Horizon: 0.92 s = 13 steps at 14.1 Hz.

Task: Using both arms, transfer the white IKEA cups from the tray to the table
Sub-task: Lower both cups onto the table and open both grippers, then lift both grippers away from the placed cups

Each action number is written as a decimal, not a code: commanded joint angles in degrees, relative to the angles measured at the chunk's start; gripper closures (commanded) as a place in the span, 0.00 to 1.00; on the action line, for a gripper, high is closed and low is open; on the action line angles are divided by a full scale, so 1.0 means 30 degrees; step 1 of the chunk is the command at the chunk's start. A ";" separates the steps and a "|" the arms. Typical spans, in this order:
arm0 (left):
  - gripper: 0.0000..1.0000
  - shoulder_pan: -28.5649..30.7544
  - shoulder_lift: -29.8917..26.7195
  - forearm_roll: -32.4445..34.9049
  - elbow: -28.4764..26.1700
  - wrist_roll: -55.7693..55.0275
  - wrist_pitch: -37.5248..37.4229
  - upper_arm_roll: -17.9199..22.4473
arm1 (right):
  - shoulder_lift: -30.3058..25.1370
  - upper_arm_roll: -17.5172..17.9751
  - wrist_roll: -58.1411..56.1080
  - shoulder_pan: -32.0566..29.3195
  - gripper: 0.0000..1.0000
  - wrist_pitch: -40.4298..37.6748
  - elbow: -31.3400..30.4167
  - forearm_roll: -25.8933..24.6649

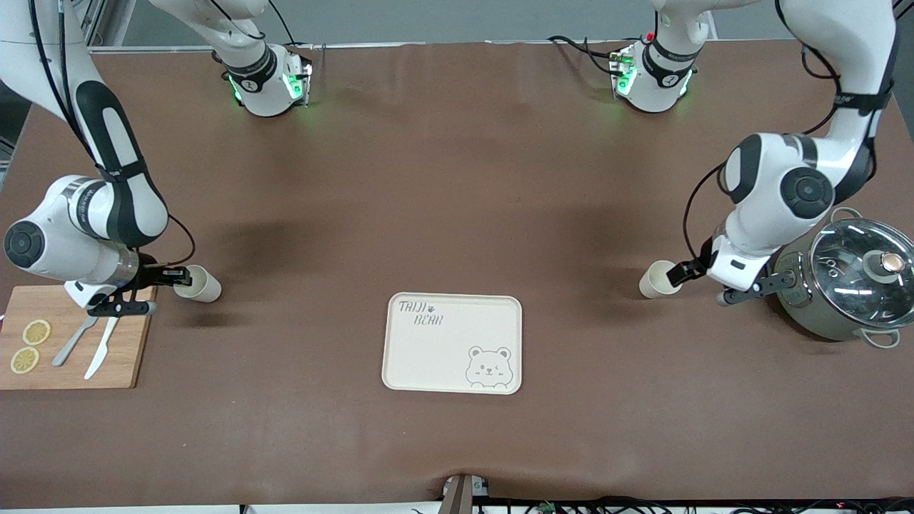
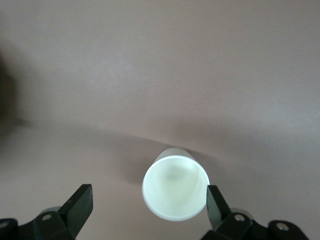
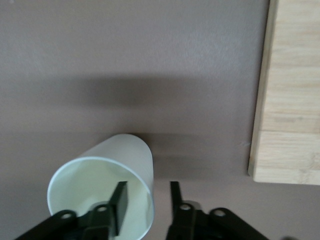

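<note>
On the brown table [image 1: 457, 178], front view: the bear-print tray [image 1: 453, 343] sits bare, nearer the camera at mid-table. One white cup [image 1: 199, 283] stands at the right arm's end, beside a bamboo cutting board [image 1: 71, 339] carrying lemon slices [image 1: 30, 345], and two knives [image 1: 101, 348]. The other cup [image 1: 658, 279] stands at the left arm's end, near a steel pot [image 1: 842, 285] with a glass lid. The right gripper is low at its cup; the left is raised above its cup.

Left wrist view: left gripper [image 2: 150, 202] spread wide; the cup [image 2: 176, 187] stands well below the fingers, not clamped.

Right wrist view: right gripper [image 3: 148, 200] narrowly parted astride the cup [image 3: 102, 182] wall, one finger inside the rim; grip looks loosened.

Judgement: both cups delivered; only clearing the rim and retreating remain.
</note>
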 commanded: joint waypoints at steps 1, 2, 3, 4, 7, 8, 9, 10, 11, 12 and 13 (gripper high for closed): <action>0.00 0.0066 -0.0765 -0.0462 0.2232 0.1051 -0.3770 -0.0099 | -0.0731 0.0291 -0.0105 -0.0390 0.00 -0.2012 0.0912 -0.0091; 0.00 0.0066 -0.0766 -0.0462 0.3286 0.1314 -0.5089 -0.0099 | -0.0645 0.0291 -0.0047 -0.0420 0.00 -0.3621 0.1643 -0.0121; 0.00 0.0066 -0.0766 -0.0462 0.4225 0.1491 -0.6379 -0.0070 | -0.0615 0.0262 -0.0017 -0.0421 0.00 -0.4362 0.2317 -0.0208; 0.00 0.0066 -0.0766 -0.0462 0.5191 0.1522 -0.7494 -0.0098 | -0.0615 0.0291 0.0012 -0.0333 0.00 -0.4775 0.2875 -0.0209; 0.00 0.0066 -0.0766 -0.0433 0.7975 0.1697 -1.0628 -0.0069 | -0.0151 0.0291 -0.0046 -0.0362 0.00 -1.0993 0.7955 -0.0151; 0.00 0.0095 -0.0795 -0.0491 0.8854 0.1843 -1.1829 -0.0069 | 0.0463 0.0291 -0.0046 -0.0391 0.00 -1.3253 1.0125 -0.0092; 0.00 0.0124 -0.0795 -0.0462 0.9617 0.1902 -1.2972 -0.0011 | 0.0817 0.0291 -0.0046 -0.0362 0.00 -1.5044 1.1887 -0.0208; 0.00 0.0154 -0.0795 -0.0462 1.0379 0.1932 -1.3679 0.0076 | 0.0879 0.0320 -0.0017 -0.0362 0.00 -1.5759 1.3006 -0.0209; 0.00 0.0154 -0.0795 -0.0433 1.0937 0.1990 -1.3976 0.0135 | 0.0792 0.0321 0.0012 -0.0188 0.00 -1.5853 1.3714 -0.0325; 0.00 0.0154 -0.0795 -0.0288 1.1436 0.2165 -1.4211 0.0165 | 0.0646 0.0263 0.0042 0.0075 0.00 -1.5854 1.4301 -0.0413; 0.00 0.0154 -0.0824 -0.0228 1.1992 0.2370 -1.4678 0.0223 | 0.0355 0.0262 0.0013 0.0368 0.00 -1.5912 1.4887 -0.0501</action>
